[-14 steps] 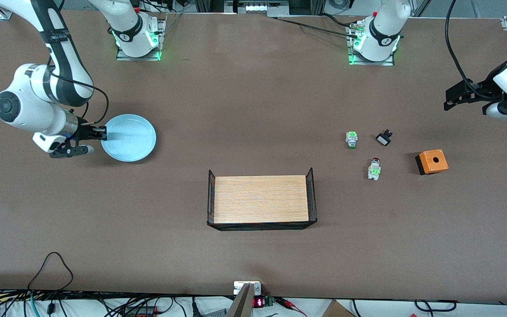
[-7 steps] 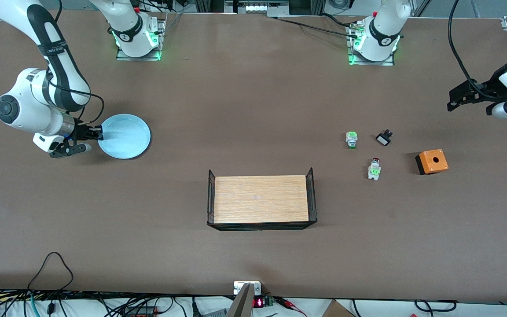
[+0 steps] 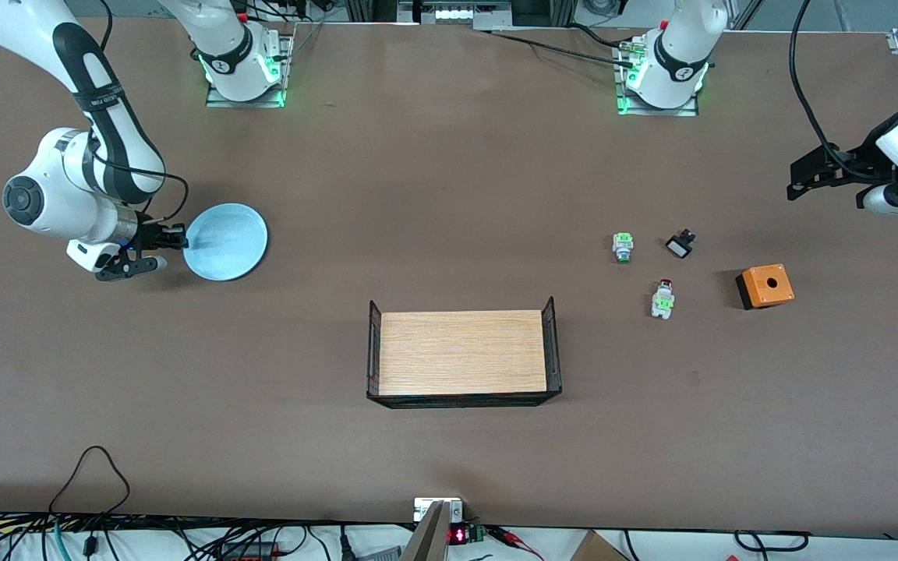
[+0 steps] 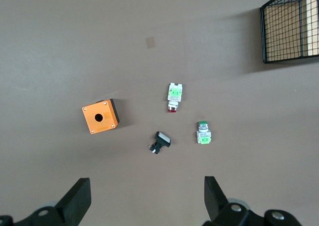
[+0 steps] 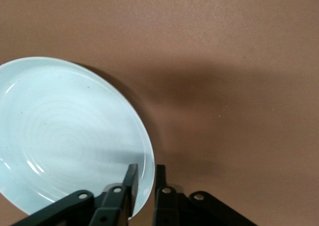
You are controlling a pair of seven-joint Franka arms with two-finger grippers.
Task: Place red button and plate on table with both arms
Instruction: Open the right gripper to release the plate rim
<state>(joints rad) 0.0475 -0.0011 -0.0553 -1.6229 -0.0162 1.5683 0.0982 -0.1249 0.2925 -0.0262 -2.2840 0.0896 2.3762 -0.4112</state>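
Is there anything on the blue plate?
The plate has no object lying on it; only the right gripper's fingers straddle its rim. The table under it is bare.

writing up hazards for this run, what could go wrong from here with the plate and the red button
1. The right hand straddles the plate rim with its fingers barely parted; pulling away now might drag or tip the plate.
2. The red button lies close to the green-capped button and a small black part, so the open left hand, hovering above them, could bump or pick the wrong piece.
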